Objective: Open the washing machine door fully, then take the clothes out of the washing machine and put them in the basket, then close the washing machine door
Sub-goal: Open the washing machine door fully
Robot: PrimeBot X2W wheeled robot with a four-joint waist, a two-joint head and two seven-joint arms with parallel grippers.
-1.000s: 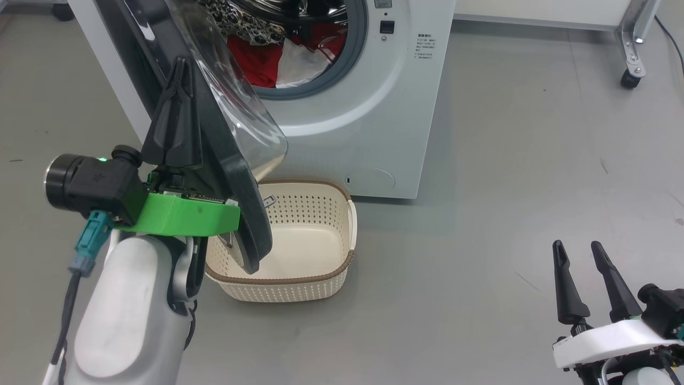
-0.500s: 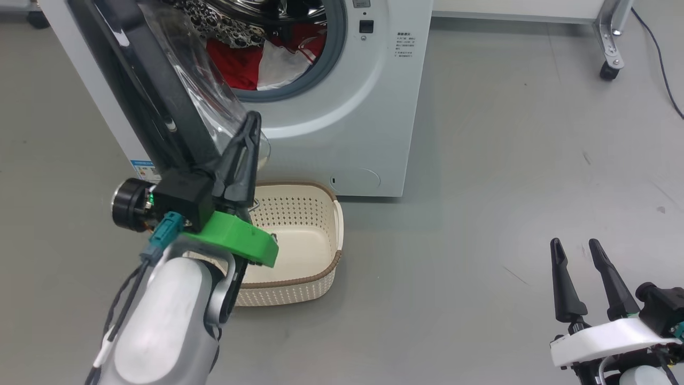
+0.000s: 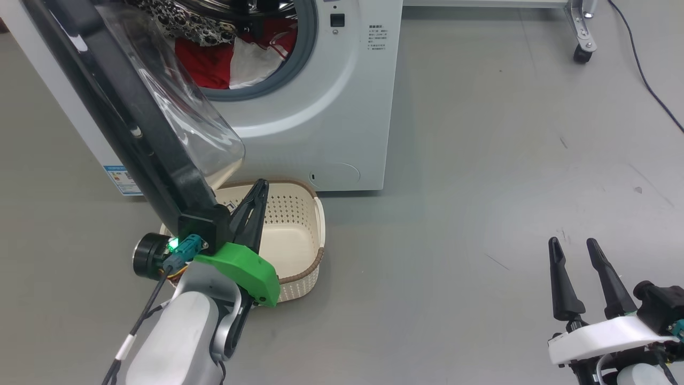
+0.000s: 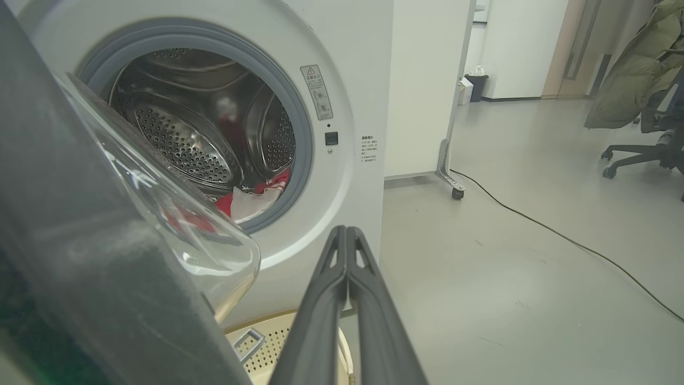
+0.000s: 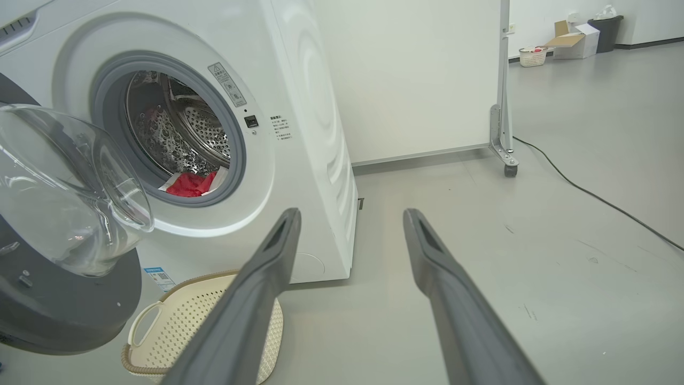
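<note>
Change: left gripper is dropping from high on the washing machine door to just beside its lower rim, over the basket; head camera is shifting too.
Left gripper: fingers pressing together, holding nothing.
Right gripper: resting low right, fingers standing apart, empty.
Clothes: lying in the washing machine drum.
Labels: blue sticker and warning label, print too small to read.

1. The washing machine door, at 10 o'clock in the head view, is rimmed in glossy black plastic around clear glass.
2. The washing machine is faced in smooth white; its drum is perforated shiny metal.
3. The clothes are seen as soft cloth.
4. The basket is formed of matt cream plastic.
</note>
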